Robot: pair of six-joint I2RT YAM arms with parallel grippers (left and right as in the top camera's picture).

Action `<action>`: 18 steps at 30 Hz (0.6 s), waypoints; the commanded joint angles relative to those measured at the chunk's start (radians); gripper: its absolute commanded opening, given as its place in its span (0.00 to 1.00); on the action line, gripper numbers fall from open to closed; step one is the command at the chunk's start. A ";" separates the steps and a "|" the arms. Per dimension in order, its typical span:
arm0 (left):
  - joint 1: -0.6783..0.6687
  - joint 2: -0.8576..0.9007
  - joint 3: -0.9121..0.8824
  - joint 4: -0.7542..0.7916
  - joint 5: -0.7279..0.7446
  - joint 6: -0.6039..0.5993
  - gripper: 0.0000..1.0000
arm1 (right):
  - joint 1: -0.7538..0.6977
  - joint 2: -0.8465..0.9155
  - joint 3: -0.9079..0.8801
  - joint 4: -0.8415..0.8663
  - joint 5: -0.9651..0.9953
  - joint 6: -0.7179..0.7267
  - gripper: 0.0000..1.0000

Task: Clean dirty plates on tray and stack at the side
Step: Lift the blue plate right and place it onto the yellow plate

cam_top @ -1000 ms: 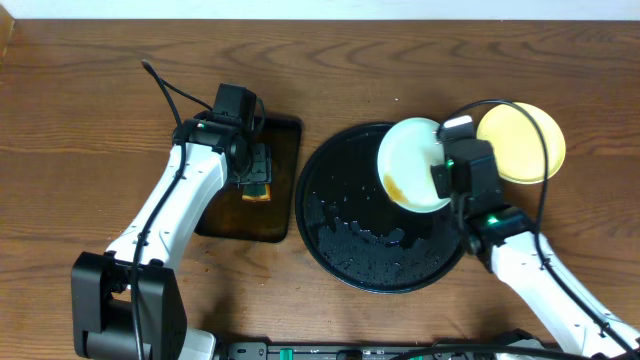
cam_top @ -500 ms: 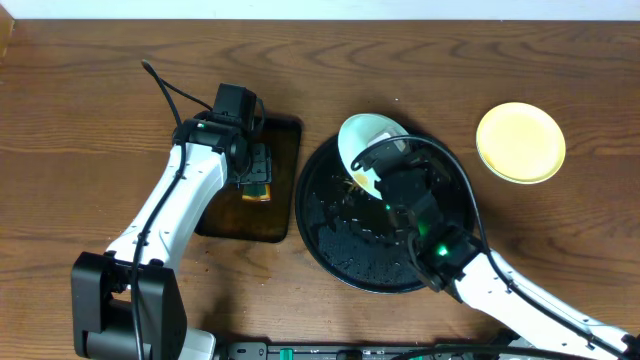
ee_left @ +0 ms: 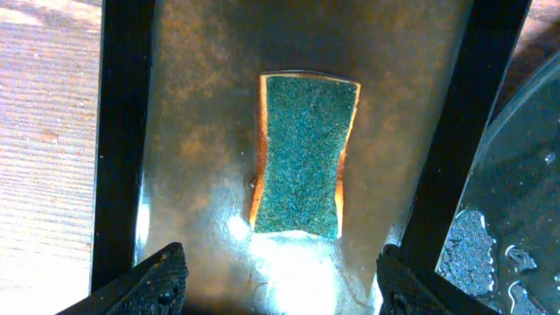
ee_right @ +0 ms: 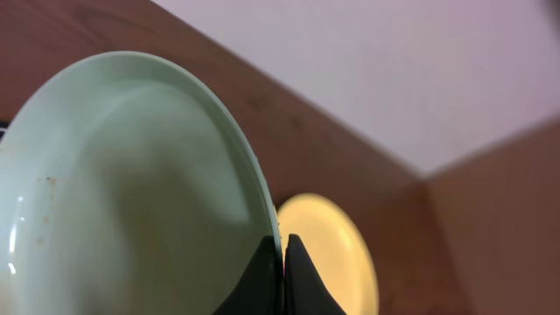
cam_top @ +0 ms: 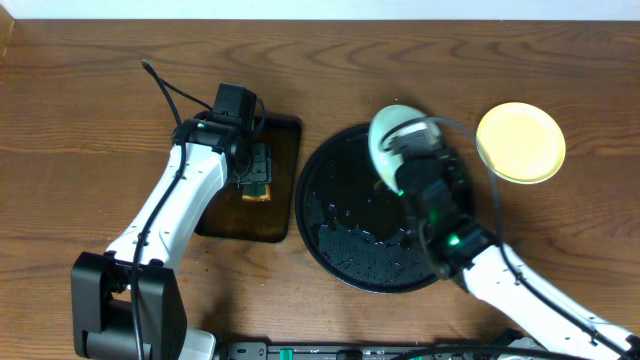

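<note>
Right gripper (ee_right: 282, 267) is pinched tight on the rim of a mint-white plate (cam_top: 392, 135). In the right wrist view the two fingers meet at the plate's edge, with only their tips in frame. The plate is lifted and tilted steeply over the far part of the black tray (cam_top: 335, 175). From overhead it reads as a narrow oval, and its near edge is hidden under the wrist body. A few faint brown specks show on its left inner face in the wrist view - too blurred to say more.

Pale yellow plate (cam_top: 520, 142) lies flat on the tabletop (cam_top: 100, 80), just right of the tray and apart from it. In the wrist view it is partly hidden behind the held plate.

The tray surface is wet, with droplets and glare across it, and its near-right part is covered by the right arm.

Left gripper (ee_left: 284, 276) is spread wide. Its fingertips (ee_left: 162, 280) are cut off at the frame bottom and hang above the sponge (ee_left: 304, 153) - no contact visible. The sponge lies green side up on the rectangular tray (ee_left: 201, 131), left of the black tray. From overhead the claw itself is mostly hidden under the wrist.
</note>
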 commanded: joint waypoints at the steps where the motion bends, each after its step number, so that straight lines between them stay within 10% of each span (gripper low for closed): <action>1: 0.003 0.006 0.001 -0.006 0.003 0.009 0.70 | -0.108 -0.018 0.020 -0.010 -0.114 0.229 0.01; 18: 0.003 0.006 0.001 -0.006 0.003 0.009 0.70 | -0.704 -0.007 0.036 0.002 -0.438 0.655 0.01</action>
